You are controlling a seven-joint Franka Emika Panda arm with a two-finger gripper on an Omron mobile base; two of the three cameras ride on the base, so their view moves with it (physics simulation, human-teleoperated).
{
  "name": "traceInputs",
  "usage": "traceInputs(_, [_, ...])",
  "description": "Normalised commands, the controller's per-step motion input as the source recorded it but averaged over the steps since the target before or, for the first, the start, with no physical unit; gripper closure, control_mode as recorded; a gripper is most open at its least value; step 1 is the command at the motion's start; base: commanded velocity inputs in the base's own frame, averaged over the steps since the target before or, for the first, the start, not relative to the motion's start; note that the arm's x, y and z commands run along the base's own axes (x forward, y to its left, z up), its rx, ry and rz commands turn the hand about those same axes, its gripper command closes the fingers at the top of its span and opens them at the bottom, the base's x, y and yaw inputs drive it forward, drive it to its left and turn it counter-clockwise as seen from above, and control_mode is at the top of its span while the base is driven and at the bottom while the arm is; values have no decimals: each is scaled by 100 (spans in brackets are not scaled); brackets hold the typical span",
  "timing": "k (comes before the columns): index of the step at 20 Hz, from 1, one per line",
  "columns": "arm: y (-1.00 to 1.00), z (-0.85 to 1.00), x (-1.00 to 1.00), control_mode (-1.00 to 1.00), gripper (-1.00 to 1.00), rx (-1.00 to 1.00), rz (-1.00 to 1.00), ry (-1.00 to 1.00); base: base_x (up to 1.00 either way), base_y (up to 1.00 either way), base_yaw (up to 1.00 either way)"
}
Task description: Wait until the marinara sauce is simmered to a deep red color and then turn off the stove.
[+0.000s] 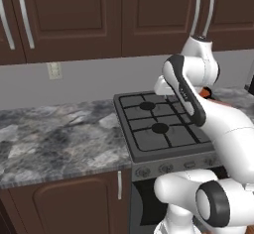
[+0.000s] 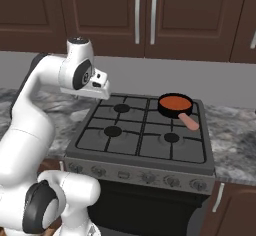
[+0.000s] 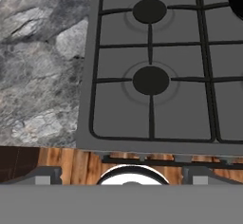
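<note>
The stove (image 2: pixel 142 135) is a dark grey gas range with black grates and a row of small knobs (image 2: pixel 145 176) along its front. On its back right burner stands a small black pan holding the marinara sauce (image 2: pixel 175 102), which looks orange-red; the pan's salmon-pink handle (image 2: pixel 190 122) points toward the front. My gripper (image 2: pixel 100 91) hangs above the stove's back left corner, well away from the pan. In the hand view its fingertips (image 3: pixel 47 175) stand far apart with nothing between them, over the two left burners of the stove (image 3: pixel 152 78). In the left base view my arm hides most of the pan.
Grey marble counter lies to the left of the stove (image 1: pixel 54 139) and to its right (image 2: pixel 235 140). Dark brown wall cabinets (image 2: pixel 150 15) hang above. A wall outlet (image 1: pixel 53 70) sits behind the left counter. Lower cabinet doors (image 1: pixel 74 203) flank the oven front.
</note>
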Motion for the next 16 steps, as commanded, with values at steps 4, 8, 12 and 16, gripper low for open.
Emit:
traceInputs(4, [-77,-19,-31,-100,-100,10,5,-9,0,0,0])
traceInputs(8, [-76,-16,-26,-100,-100,6,1,-9,0,0,0])
traceInputs(12, [-66,-24,-20,-100,-100,4,0,-10,0,0,0])
traceInputs(16, [-57,-23,-8,-100,-100,2,0,-15,0,0,0])
